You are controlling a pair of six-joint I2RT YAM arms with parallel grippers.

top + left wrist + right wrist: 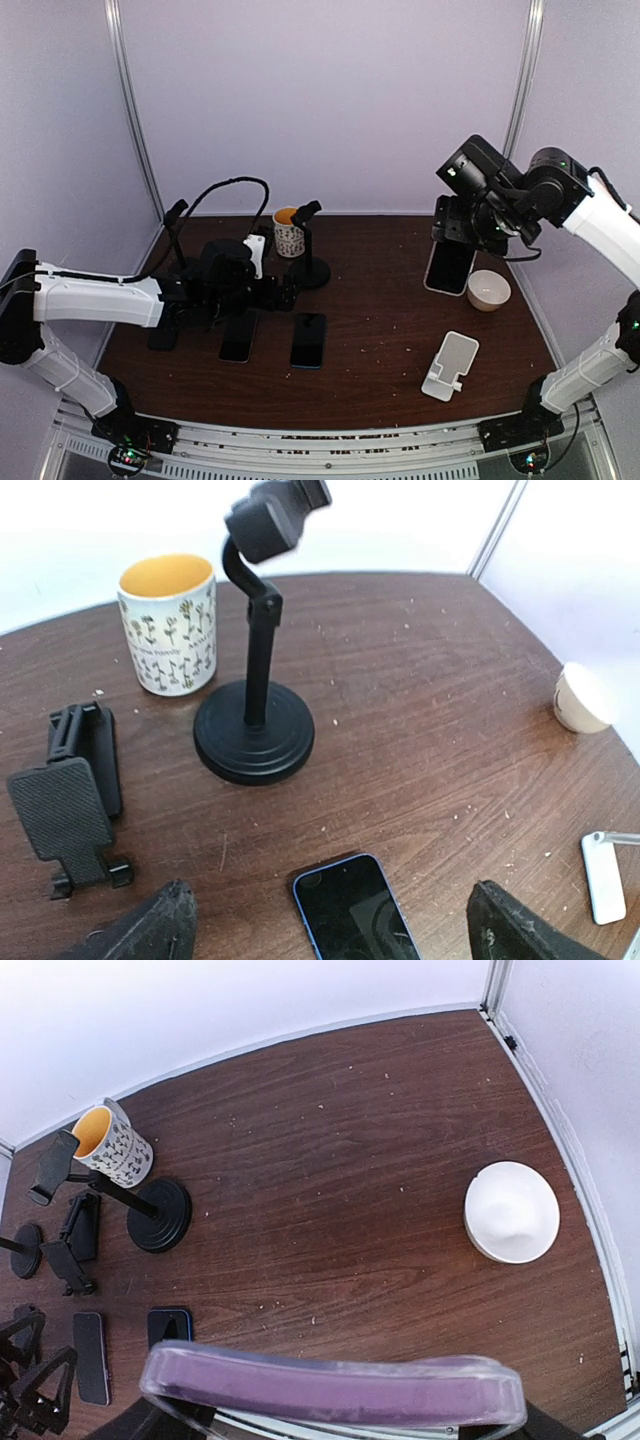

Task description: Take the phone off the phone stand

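The phone (450, 268), purple in a clear case, hangs upright in my right gripper (456, 240), whose jaws are shut on its sides. In the right wrist view its short edge (330, 1388) fills the bottom, high over the table. The white phone stand (450, 365) sits on the table nearer the front, holding nothing and apart from the phone; its edge (603, 875) also shows in the left wrist view. My left gripper (275, 295) stands open low over the left side, its fingertips (150, 925) wide on either side of a blue-edged phone (355, 905).
A white bowl (488, 290) sits beside the held phone. At the back left stand a patterned mug (288, 232) and a black round-based stand (310, 268). Two dark phones (238, 337) lie flat, and a black clamp holder (70, 800) lies at the left.
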